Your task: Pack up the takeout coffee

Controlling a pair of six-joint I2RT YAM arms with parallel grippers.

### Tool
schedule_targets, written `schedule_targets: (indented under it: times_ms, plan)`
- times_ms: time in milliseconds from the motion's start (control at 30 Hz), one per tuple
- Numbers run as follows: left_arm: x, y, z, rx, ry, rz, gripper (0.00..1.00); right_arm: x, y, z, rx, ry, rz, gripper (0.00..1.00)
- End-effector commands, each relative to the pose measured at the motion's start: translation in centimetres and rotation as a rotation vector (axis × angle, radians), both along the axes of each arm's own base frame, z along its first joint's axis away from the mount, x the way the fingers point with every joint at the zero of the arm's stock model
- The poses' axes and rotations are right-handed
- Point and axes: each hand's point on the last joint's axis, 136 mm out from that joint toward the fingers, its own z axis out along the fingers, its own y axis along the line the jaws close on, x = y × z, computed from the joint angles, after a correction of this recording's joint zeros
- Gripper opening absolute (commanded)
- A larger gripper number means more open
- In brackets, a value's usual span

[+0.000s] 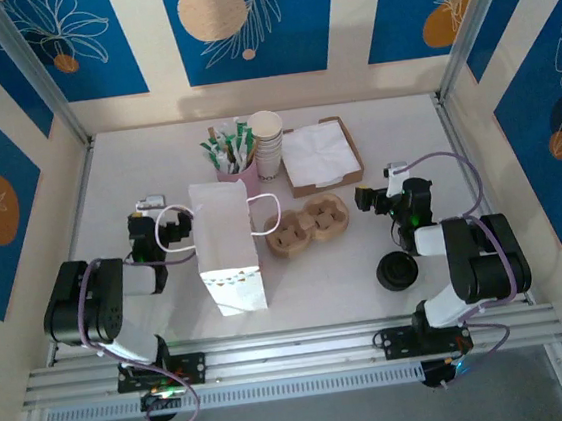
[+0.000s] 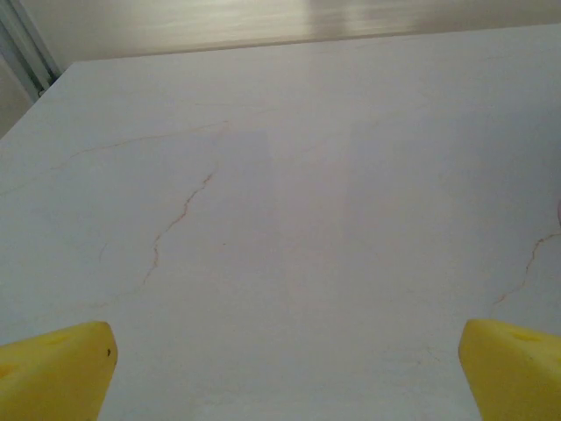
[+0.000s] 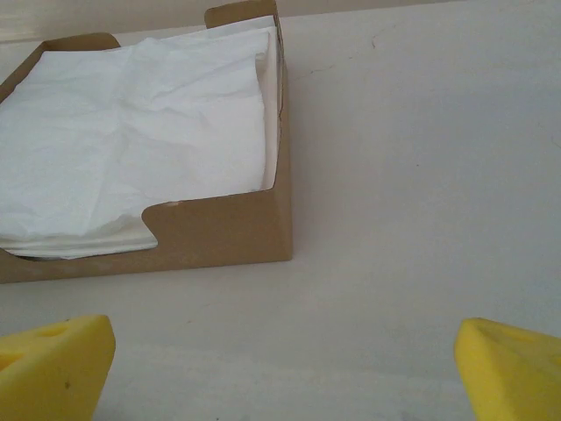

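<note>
Takeout coffee [image 1: 398, 272] sits on table [image 1: 349, 284] just beside right arm, black lid up, ungripped. Left gripper [image 2: 285, 368] and right gripper [image 3: 285, 368] both spread wide, empty. Right one faces napkin box [image 3: 219, 230]. White paper bag [image 1: 227, 246] mid-table.

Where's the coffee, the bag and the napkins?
takeout coffee [image 1: 398, 272], top view, on its black lid.
paper bag [image 1: 226, 244], top view, on its white side.
napkins [image 3: 131, 132], right wrist view, middle of the top sheet.
</note>
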Motion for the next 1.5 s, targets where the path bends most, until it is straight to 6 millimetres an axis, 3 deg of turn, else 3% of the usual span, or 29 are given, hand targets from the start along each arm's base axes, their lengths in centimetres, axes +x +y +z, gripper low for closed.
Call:
schedule_targets:
  times_ms: [0, 167, 267, 1133, 1333, 1467]
  plan:
    - [0.4, -0.6, 0.3, 0.013, -0.005, -0.03, 1.0, 0.8, 0.1, 0.9, 0.004, -0.025, 0.01, 0.99]
    - [0.4, -0.7, 0.3, 0.013, -0.004, -0.031, 1.0, 0.8, 0.1, 1.0, 0.004, -0.027, 0.01, 0.99]
    - [0.6, -2.0, 0.1, 0.01, 0.013, -0.111, 1.0, 0.8, 0.1, 0.9, 0.003, -0.026, 0.01, 0.99]
    - [0.3, -1.7, 0.4, 0.008, -0.008, -0.096, 1.0, 0.9, -0.1, 1.2, -0.006, -0.028, -0.011, 0.99]
    - [-1.5, 0.6, 5.2, 0.011, -0.071, 0.031, 1.0, -0.1, -0.3, 4.0, -0.062, -0.055, -0.079, 0.99]
    - [-3.4, 2.0, 9.0, -0.027, -0.139, 0.124, 1.0, -1.6, -2.0, 6.6, -0.015, -0.019, -0.185, 0.99]
